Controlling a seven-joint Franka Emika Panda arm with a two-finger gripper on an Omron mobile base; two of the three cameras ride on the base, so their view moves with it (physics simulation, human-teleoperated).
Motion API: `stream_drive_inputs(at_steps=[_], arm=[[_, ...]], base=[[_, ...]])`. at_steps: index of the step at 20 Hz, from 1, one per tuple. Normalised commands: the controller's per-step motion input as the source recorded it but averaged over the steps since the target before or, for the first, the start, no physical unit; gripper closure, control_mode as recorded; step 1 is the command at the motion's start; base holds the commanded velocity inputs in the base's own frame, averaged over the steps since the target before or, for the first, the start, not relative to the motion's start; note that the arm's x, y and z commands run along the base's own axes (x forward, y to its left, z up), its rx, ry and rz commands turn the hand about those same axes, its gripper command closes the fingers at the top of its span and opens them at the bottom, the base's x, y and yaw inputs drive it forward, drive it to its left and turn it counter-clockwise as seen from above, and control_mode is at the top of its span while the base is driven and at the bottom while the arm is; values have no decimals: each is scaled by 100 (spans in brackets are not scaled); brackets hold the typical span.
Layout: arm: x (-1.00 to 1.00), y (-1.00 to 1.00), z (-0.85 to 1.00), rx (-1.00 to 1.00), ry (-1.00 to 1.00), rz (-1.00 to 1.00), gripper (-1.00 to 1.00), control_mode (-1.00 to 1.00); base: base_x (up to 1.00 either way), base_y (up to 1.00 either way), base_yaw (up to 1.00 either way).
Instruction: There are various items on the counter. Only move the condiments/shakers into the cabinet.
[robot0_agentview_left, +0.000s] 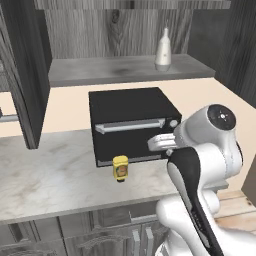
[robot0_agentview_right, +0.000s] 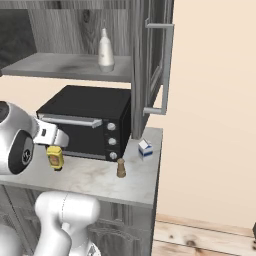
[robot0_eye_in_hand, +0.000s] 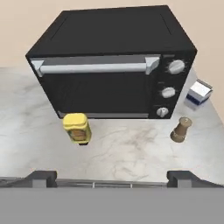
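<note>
The white narrow-necked bottle (robot0_agentview_left: 163, 50) already stands upright on the grey shelf (robot0_agentview_left: 100, 70) of the dark grey wood-grain wall cabinet (robot0_agentview_left: 120, 27), so I'd judge one of three condiments done. Two are left on the light grey marble-patterned tabletop (robot0_agentview_left: 45, 175): the yellow squeeze bottle with a label (robot0_eye_in_hand: 77, 128) stands just before the black toaster oven (robot0_eye_in_hand: 109, 57), at about seven o'clock from its door in the hand view, and the small brown wooden mill-shaped shaker (robot0_eye_in_hand: 180, 129) stands at about five o'clock from the oven's knobs. The small blue-and-white box (robot0_eye_in_hand: 198, 93) sits beyond the mill, near the oven's right side (it should stay where it is).

The tool (robot0_eye_in_hand: 111, 178) hangs above the tabletop's front part, jaws spread wide and holding nothing, pulled back so both remaining pieces lie ahead of it; that suits a fresh approach to either.

The yellow bottle has bare marble toward nine o'clock and in front, but the oven door is close behind it, so closing in from the front looks safest. The mill stands apart from oven and box, though the tabletop's end edge is near beyond it, as the right base view shows. The shelf has open room on both sides of the white bottle
</note>
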Motion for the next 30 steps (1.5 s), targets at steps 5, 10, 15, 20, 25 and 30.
stream_drive_inputs(at_steps=[5,10,15,20,25,30], arm=[[1,41,-47,17,25,13,-100,-100],[17,1,-21,29,25,18,-100,-100],[18,-7,-19,23,11,25,-100,-100],[9,4,-9,-1,0,5,-100,-100],[34,45,-31,-21,0,0,-100,-100],[37,32,-24,-19,0,-1,-100,-100]], base=[[0,0,0],[0,0,0],[0,0,0],[0,0,0],[0,0,0],[0,0,0]])
